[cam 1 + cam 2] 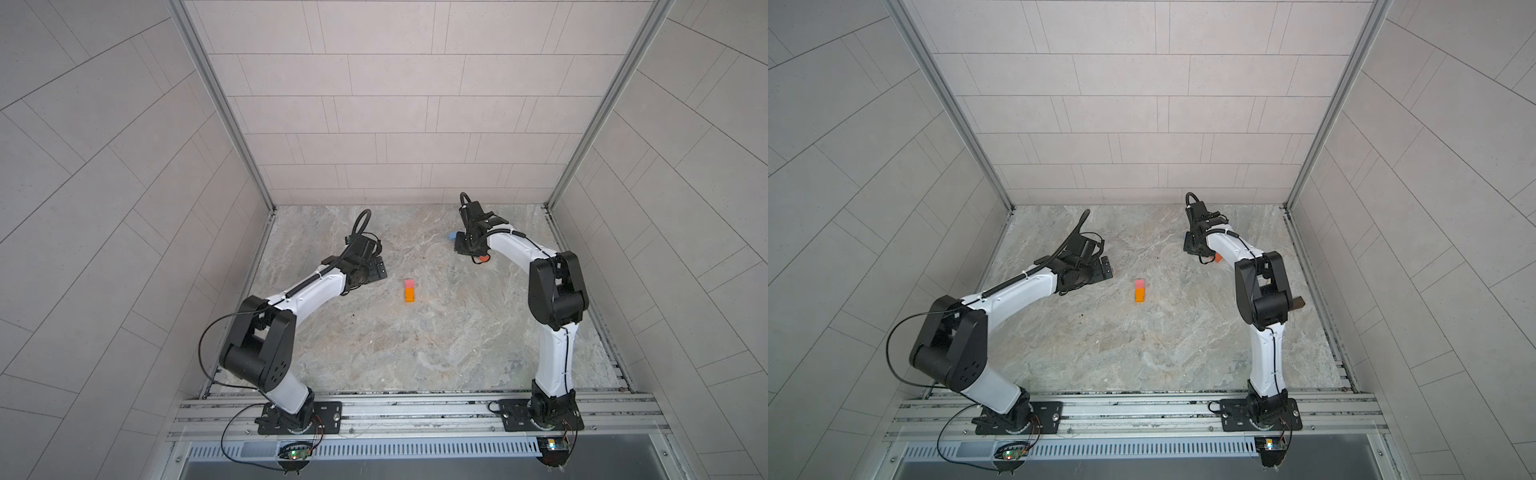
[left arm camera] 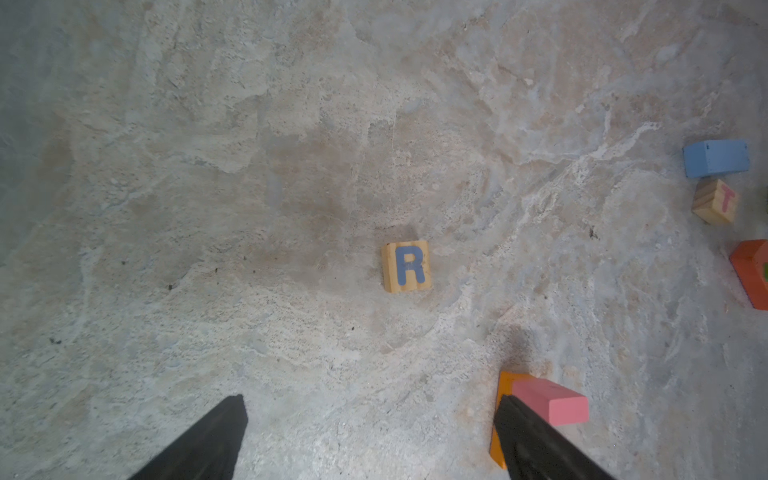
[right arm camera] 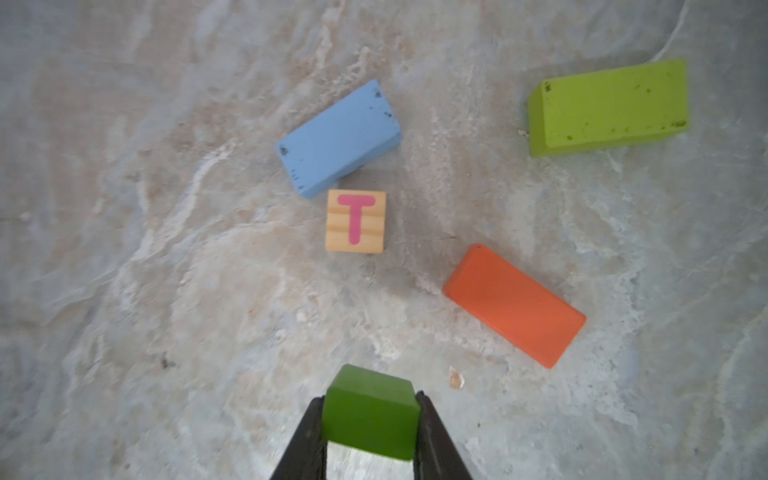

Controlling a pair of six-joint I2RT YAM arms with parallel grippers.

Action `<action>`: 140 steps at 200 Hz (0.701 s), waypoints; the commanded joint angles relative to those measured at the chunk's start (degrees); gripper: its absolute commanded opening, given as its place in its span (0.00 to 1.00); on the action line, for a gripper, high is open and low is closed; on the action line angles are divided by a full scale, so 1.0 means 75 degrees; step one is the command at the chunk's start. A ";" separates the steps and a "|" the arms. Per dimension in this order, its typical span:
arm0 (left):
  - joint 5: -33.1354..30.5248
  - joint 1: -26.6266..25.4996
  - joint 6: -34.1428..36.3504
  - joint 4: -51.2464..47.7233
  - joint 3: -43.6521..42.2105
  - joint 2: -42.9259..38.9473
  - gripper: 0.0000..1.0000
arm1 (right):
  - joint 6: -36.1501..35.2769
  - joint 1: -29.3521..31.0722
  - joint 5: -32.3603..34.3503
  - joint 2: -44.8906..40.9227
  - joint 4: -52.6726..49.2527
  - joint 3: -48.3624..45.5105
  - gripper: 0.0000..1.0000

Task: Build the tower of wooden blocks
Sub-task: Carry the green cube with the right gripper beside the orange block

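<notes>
The right end effector clamps a green block at the far right of the surface. The left end effector gapes wide, left of the pink-on-orange tower mid-surface.

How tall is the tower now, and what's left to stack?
Done: two blocks, the pink block on the orange block. In hand: the right gripper pinches the green block. Waiting: blue block, T cube, red-orange block, lime block, R cube. The left gripper is open, empty.

Lab test cell: tiled walls, aluminium rail
</notes>
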 commanded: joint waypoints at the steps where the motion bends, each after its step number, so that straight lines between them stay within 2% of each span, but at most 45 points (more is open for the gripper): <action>1: -0.0192 -0.0105 -0.0046 -0.0292 -0.0359 -0.0634 1.00 | -0.0126 0.0276 0.0173 -0.0922 0.0023 -0.0602 0.26; 63: -0.0340 -0.0379 -0.0124 -0.0528 -0.1568 -0.1898 1.00 | -0.0028 0.1526 0.0584 -0.2737 0.0329 -0.2455 0.26; 107: -0.0537 -0.0521 -0.0376 -0.0531 -0.2201 -0.2407 1.00 | 0.0448 0.2570 0.1057 -0.3399 0.0434 -0.3252 0.26; 140: -0.0538 -0.0541 -0.0446 -0.0551 -0.2283 -0.2631 0.99 | 0.0938 0.3170 0.1214 -0.3489 0.0885 -0.3614 0.26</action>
